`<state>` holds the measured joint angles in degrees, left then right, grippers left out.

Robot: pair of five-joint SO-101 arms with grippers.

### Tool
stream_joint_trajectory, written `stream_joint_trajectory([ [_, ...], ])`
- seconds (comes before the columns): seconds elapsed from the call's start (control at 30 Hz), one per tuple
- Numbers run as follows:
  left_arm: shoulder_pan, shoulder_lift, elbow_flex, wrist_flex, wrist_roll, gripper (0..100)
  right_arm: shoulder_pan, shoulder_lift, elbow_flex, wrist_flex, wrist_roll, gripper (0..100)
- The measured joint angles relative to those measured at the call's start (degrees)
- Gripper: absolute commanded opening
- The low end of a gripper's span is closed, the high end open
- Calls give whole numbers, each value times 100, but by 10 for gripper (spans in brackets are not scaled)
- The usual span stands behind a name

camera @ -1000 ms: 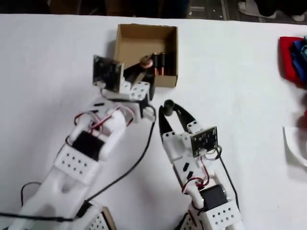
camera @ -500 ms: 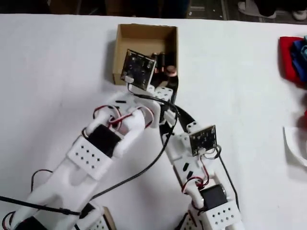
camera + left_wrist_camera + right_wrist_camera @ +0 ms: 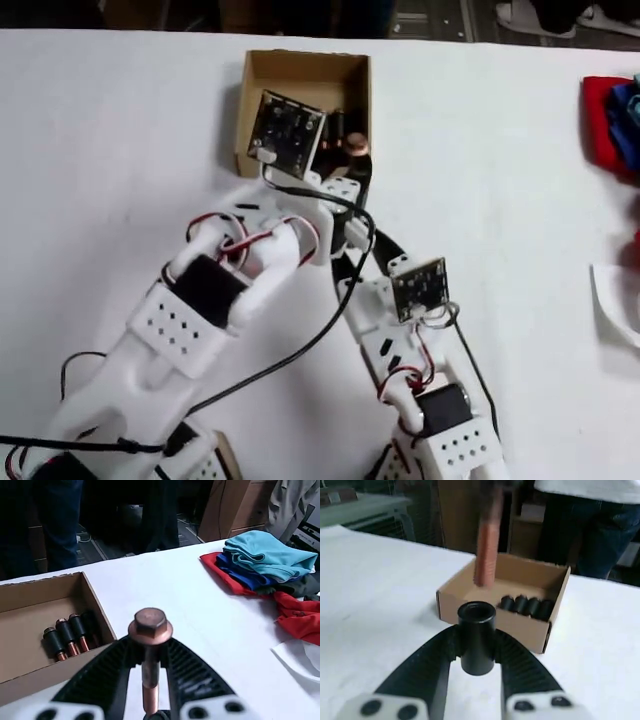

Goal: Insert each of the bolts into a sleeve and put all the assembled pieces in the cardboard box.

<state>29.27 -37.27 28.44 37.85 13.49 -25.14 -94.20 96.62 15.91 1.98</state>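
A copper bolt (image 3: 150,630) stands upright with my left gripper (image 3: 150,647) shut on its shaft, hex head up. In the high view the bolt head (image 3: 357,147) sits at the near right corner of the cardboard box (image 3: 300,60). My right gripper (image 3: 476,645) is shut on an upright black sleeve (image 3: 476,635), open end up. The bolt's shaft (image 3: 485,555) hangs just above the sleeve, slightly to one side. Several assembled pieces (image 3: 70,635) lie in the box (image 3: 95,600). From above, the left arm covers the tip of the right gripper (image 3: 350,255).
A pile of red, blue and teal cloths (image 3: 612,120) lies at the table's right edge, with a white object (image 3: 615,305) nearer. A black cable (image 3: 290,350) runs across the table between the arms.
The left arm swung right from the box's front edge, carrying the bolt to a spot over the right gripper's sleeve. The right arm barely moved.
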Motion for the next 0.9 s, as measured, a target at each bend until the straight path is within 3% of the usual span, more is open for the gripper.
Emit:
stream_joint_trajectory([
  [0.37, 0, 18, 88, 211, 0, 25, -9, 967, 0, -1055, 0, 23],
  [0.9, 0, 18, 1029, -343, 18, 25, -9, 1002, 0, -1081, 0, 23],
])
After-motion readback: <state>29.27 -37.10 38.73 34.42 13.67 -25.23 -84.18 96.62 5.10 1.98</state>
